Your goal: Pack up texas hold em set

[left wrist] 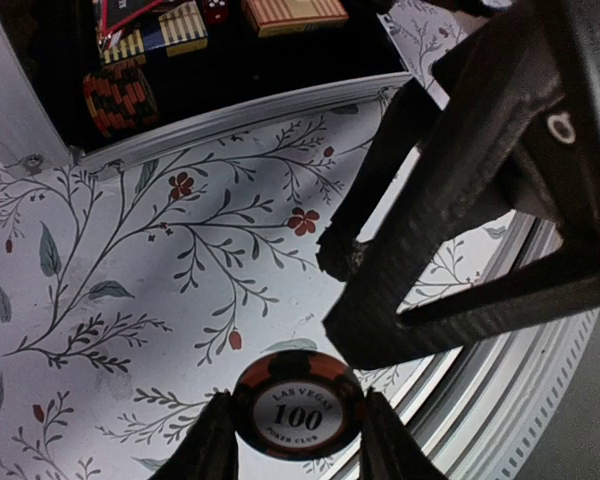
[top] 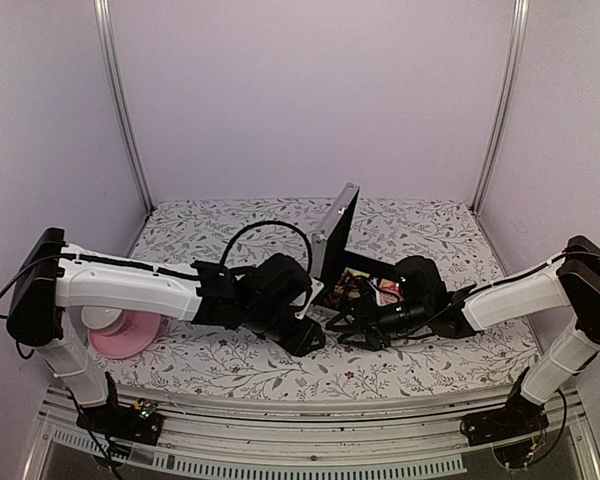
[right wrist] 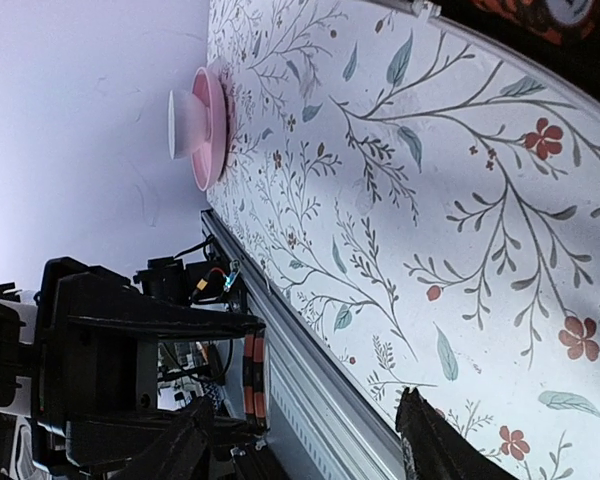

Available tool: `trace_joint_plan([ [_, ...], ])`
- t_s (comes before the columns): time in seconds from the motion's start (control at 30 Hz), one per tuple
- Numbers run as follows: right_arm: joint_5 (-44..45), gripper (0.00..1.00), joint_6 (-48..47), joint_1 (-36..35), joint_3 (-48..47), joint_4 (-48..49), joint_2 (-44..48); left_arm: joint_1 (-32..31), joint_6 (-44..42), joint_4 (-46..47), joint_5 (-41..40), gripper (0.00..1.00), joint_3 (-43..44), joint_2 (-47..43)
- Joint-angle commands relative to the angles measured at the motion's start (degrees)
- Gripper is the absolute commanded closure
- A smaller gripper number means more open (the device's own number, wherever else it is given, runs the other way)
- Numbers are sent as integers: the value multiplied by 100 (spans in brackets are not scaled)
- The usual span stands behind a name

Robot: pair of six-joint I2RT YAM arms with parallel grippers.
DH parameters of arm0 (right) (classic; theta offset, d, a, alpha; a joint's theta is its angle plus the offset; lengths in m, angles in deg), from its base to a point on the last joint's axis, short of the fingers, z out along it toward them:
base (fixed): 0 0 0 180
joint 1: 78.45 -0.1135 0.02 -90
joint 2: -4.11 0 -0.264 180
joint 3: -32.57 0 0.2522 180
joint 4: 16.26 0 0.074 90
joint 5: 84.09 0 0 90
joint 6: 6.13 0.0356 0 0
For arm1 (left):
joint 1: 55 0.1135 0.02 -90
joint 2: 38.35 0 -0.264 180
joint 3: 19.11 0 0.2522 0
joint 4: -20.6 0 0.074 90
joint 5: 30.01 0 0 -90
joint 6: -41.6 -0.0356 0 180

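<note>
The texas hold em set's silver case (top: 337, 235) stands open mid-table, lid upright, with card packs (top: 365, 285) on its black lining. In the left wrist view its rim (left wrist: 240, 110) crosses the top, with a chip stack (left wrist: 118, 95) and a striped pack (left wrist: 292, 12) inside. My left gripper (left wrist: 298, 402) is shut on a black-and-red "100" poker chip (left wrist: 298, 415) well above the cloth, near the front rail. My right gripper (right wrist: 310, 450) faces it with its jaws wide apart and nothing between them. Its fingers (left wrist: 450, 220) hang up and to the right of the chip.
A pink plate with a white bowl (top: 115, 330) sits at the front left, also seen in the right wrist view (right wrist: 205, 125). The metal front rail (right wrist: 310, 370) runs close under both grippers (top: 325, 332). Floral cloth covers the table, with walls on three sides.
</note>
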Motion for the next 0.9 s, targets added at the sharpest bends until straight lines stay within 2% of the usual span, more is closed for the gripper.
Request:
trace_joint_plan([
  [0.0, -376, 40, 194, -77, -101, 550, -261, -80, -160, 221, 81, 82, 157, 75],
  [0.47, -954, 65, 173, -294, -505, 774, -804, -102, -220, 311, 38, 83, 145, 71],
  [0.57, -1099, 76, 143, -319, -587, 828, -893, -102, -230, 331, 19, 83, 139, 87],
  [0.67, -1153, 93, 150, -329, -590, 906, -909, -104, -233, 324, -28, 83, 128, 89],
  [0.73, -1116, 97, 134, -332, -590, 908, -864, -104, -246, 313, -92, 82, 107, 66],
  [0.8, -1001, 97, 123, -319, -552, 901, -765, -106, -271, 376, -165, 76, 4, -20],
  [0.87, -844, 97, 95, -270, -463, 865, -614, -106, -335, 567, -316, 60, -219, -258],
])
